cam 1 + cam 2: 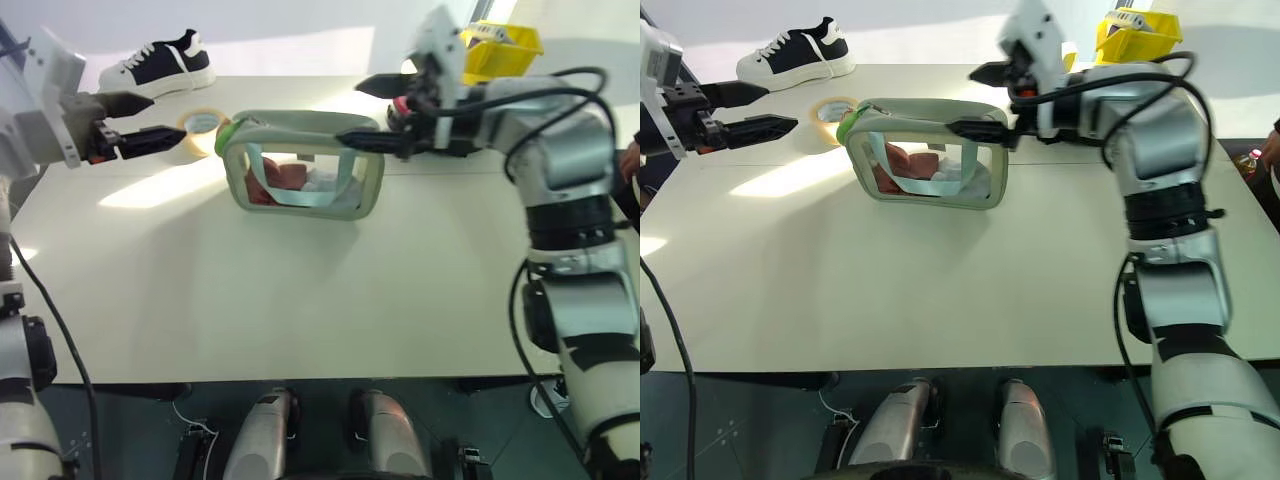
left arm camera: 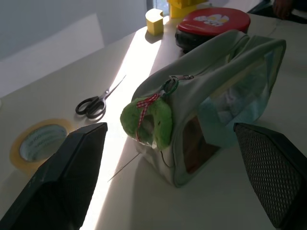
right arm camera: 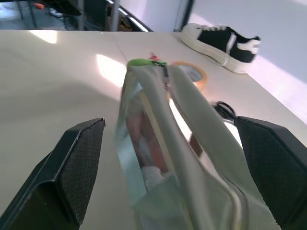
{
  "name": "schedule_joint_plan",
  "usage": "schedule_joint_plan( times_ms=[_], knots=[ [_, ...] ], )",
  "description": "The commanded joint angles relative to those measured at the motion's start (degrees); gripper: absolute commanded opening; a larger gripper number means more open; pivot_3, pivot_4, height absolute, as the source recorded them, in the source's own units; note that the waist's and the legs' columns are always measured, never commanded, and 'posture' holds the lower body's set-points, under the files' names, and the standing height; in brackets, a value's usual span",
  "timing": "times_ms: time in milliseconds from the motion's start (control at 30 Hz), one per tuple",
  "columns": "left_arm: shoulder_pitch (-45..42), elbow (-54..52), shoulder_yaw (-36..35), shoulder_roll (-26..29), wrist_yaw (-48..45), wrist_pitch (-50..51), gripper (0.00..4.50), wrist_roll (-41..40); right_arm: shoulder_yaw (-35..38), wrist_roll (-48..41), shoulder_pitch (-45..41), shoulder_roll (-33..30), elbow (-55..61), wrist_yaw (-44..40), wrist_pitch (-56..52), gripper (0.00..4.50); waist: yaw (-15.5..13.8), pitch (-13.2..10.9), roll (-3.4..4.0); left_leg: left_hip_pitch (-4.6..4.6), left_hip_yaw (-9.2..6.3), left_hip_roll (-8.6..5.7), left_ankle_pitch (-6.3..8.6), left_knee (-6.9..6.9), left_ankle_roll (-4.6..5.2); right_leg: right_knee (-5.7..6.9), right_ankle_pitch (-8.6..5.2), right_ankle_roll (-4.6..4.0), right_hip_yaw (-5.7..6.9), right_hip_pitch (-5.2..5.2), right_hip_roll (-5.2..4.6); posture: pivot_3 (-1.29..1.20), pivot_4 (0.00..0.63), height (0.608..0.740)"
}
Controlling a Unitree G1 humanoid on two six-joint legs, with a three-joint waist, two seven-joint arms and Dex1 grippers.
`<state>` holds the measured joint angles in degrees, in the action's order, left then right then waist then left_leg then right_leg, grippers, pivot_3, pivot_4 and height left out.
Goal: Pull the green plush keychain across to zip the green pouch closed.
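The green pouch [image 1: 300,168] stands upright mid-table, its clear sides showing red and white contents. The green plush keychain [image 2: 146,122] hangs at the pouch's left end, tied with a red checked ribbon to the zipper ring. My left gripper [image 1: 140,120] hovers open just left of that end, with the keychain [image 1: 224,135] a short way beyond its fingertips. At the pouch's right end my right gripper [image 1: 372,112] is open, its fingers spread wide. The pouch [image 3: 163,143] reaches in between them in the right wrist view. I cannot tell whether they touch it.
A yellow tape roll [image 1: 203,124] lies behind the pouch's left end, with scissors farther right behind the pouch. A black-and-white sneaker [image 1: 160,62] sits at the far left. A round red case [image 2: 213,21], a yellow block [image 2: 154,21] and a yellow bin [image 1: 500,50] stand at the far right. A person's hand [image 1: 630,160] shows at the right edge.
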<state>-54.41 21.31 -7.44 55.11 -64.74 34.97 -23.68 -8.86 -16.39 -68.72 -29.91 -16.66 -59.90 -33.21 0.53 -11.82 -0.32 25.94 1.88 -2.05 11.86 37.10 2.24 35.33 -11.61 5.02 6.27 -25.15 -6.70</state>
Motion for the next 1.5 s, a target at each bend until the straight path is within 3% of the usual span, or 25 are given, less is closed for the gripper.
schedule_joint_plan(
  times_ms=[33,233,333,533,900,1000,1133,1233,1500],
  knots=[
    [-1.3,-0.6,0.1,-0.5,0.2,-1.1,4.48,0.6,-2.5,3.1,-3.1,3.3,-3.8,0.9,2.5,4.48,0.2,0.0,0.0,-0.02,0.0,0.0,0.0,0.0,0.0,0.02,0.0,0.0,0.0,0.01,0.01,0.0,0.15,0.74],
    [1.0,-3.8,0.1,-1.3,0.1,-0.3,4.48,0.3,-7.2,10.4,-4.2,5.9,-12.3,1.0,11.2,4.48,0.2,0.0,-0.02,-0.02,0.01,-0.05,-0.01,0.03,0.02,0.02,0.01,0.01,-0.04,0.05,0.02,0.0,0.15,0.74],
    [1.9,-4.7,-0.3,-1.5,0.8,0.2,4.5,-0.1,-7.6,12.0,-4.2,6.1,-13.8,0.2,13.8,3.23,0.3,0.0,-0.01,-0.03,0.01,-0.05,-0.01,0.02,0.01,0.04,0.01,0.01,-0.05,0.04,0.02,0.0,0.15,0.74],
    [1.9,-4.0,-0.9,-2.7,3.0,-0.3,4.5,0.2,-7.7,14.5,-3.9,6.7,-15.0,-0.3,17.7,0.02,0.4,0.0,-0.02,-0.2,0.02,-0.04,-0.03,0.02,-0.04,0.22,0.01,0.01,-0.1,0.08,0.05,0.0,0.15,0.74],
    [0.4,8.0,1.9,-12.5,9.2,-10.0,4.5,5.7,-6.8,15.7,-2.2,7.0,-11.0,0.1,16.5,0.02,0.3,0.0,-0.03,-0.47,0.04,-0.06,-0.05,0.06,-0.05,0.49,0.0,0.01,-0.17,0.23,0.03,0.0,0.15,0.74],
    [-2.0,11.5,1.0,-13.6,9.4,-10.9,3.66,5.9,-6.6,15.8,-1.2,6.9,-10.0,0.4,15.4,0.0,0.3,0.0,-0.04,-0.47,0.05,-0.06,-0.05,0.06,-0.05,0.65,0.0,0.0,-0.18,0.23,0.03,0.0,0.15,0.74],
    [-5.7,16.0,-0.5,-14.3,9.7,-10.6,1.76,5.0,-6.5,15.7,0.0,6.6,-8.3,0.7,14.4,0.0,0.3,0.0,-0.05,-0.51,0.07,-0.07,-0.05,0.09,-0.05,0.65,0.0,0.01,-0.19,0.23,0.01,0.0,0.15,0.74],
    [-6.7,16.9,-0.5,-14.4,8.4,-10.2,0.1,4.7,-6.5,15.7,0.8,6.5,-7.1,0.8,13.7,0.0,0.3,0.0,-0.05,-0.52,0.07,-0.07,-0.04,0.11,-0.05,0.65,0.0,0.01,-0.19,0.23,0.0,0.0,0.15,0.74],
    [-6.5,18.1,0.1,-15.4,7.8,-11.4,0.04,5.8,-6.4,15.7,1.5,6.3,-5.0,0.9,12.4,0.0,0.2,0.0,-0.05,-0.52,0.07,-0.08,-0.04,0.15,-0.05,0.66,0.0,0.0,-0.2,0.23,-0.01,0.0,0.15,0.74]
  ],
)
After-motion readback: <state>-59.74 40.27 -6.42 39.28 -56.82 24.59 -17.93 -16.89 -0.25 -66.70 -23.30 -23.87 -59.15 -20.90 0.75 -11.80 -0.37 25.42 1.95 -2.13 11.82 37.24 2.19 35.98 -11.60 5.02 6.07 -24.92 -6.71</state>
